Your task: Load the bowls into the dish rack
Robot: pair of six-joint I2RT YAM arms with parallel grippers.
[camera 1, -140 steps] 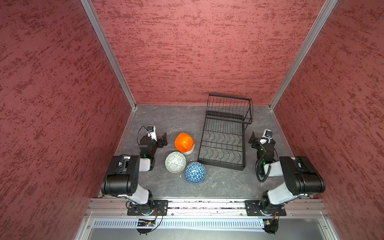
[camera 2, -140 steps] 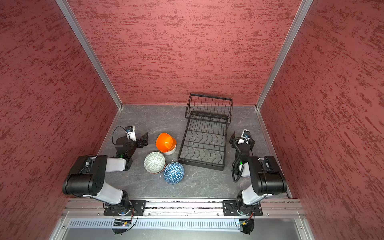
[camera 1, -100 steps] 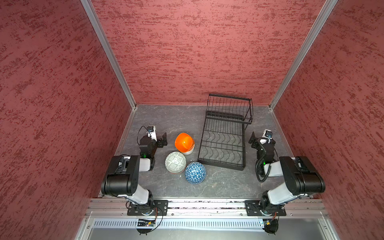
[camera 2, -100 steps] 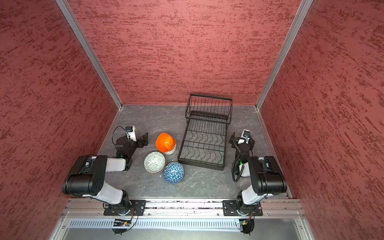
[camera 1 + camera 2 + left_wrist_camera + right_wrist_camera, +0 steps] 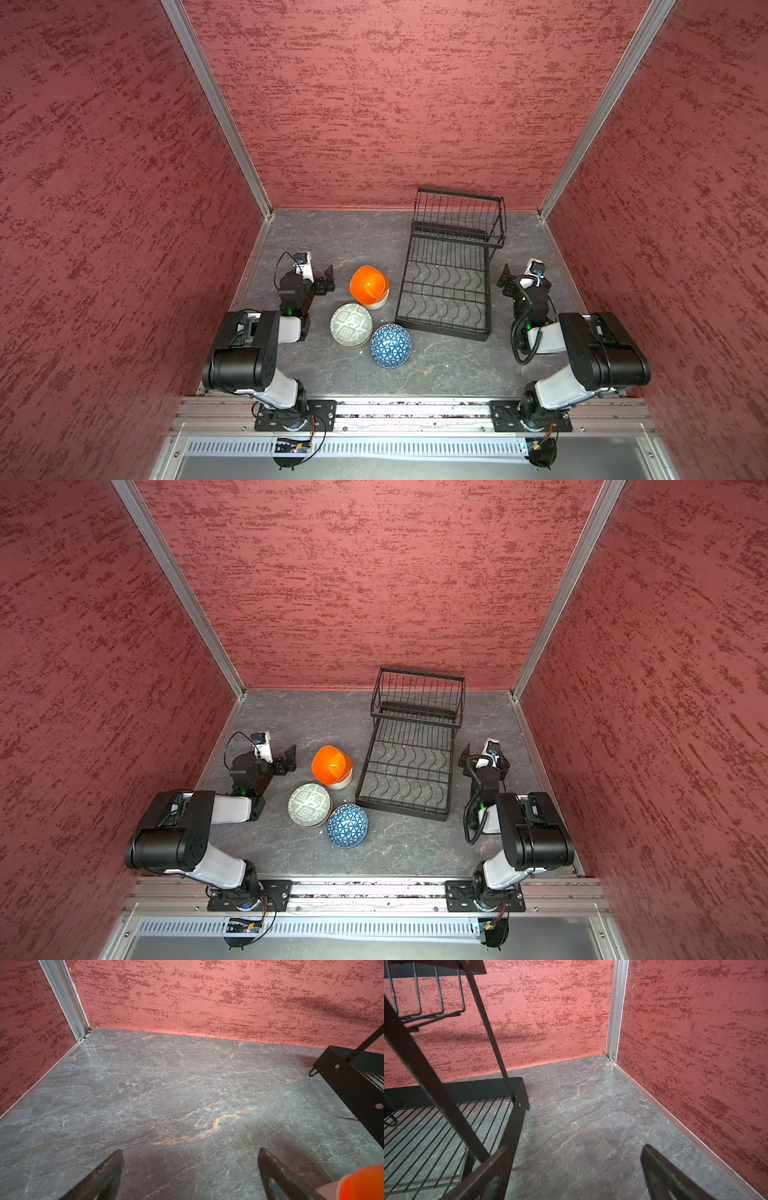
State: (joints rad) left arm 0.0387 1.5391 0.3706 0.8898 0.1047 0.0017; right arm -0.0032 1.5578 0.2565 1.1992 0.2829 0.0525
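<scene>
Dish rack: the black wire dish rack (image 5: 441, 330) stands on the table (image 5: 436, 374) toward the far right corner. Its long side runs from the near edge to the far edge, and its wavy slot dividers are empty.
Upper basket: the raised upper basket (image 5: 457, 216) sits at the rack's far end, so the low slotted base is open from above and from the near edge.
Orange bowl: the orange bowl (image 5: 368, 284) is tilted and nested in a white bowl (image 5: 381, 302), just left of the rack. As a pair they look awkward, and the top one probably has to come off first.
Grey-green patterned bowl: the grey-green patterned bowl (image 5: 351, 325) sits mouth-up near the table's middle, touching or nearly touching the orange stack. A thin reddish edge shows under it, but I cannot tell whether another bowl is beneath.
Blue patterned bowl: the blue patterned bowl (image 5: 390, 345) is also mouth-up, against the grey-green one and closest to the near edge.
Left gripper: the left gripper (image 5: 329, 279) sits low by the left edge with its jaws spread wide and nothing between them. It is beside the orange bowl, apart from it and well placed for a first pick.
Right gripper: the right gripper (image 5: 575, 1147) is by the right edge beside the rack's long side, jaws wide and empty, likely parked clear of the slots.
Progress: no bowl is in the rack, so loading has not begun.
</scene>
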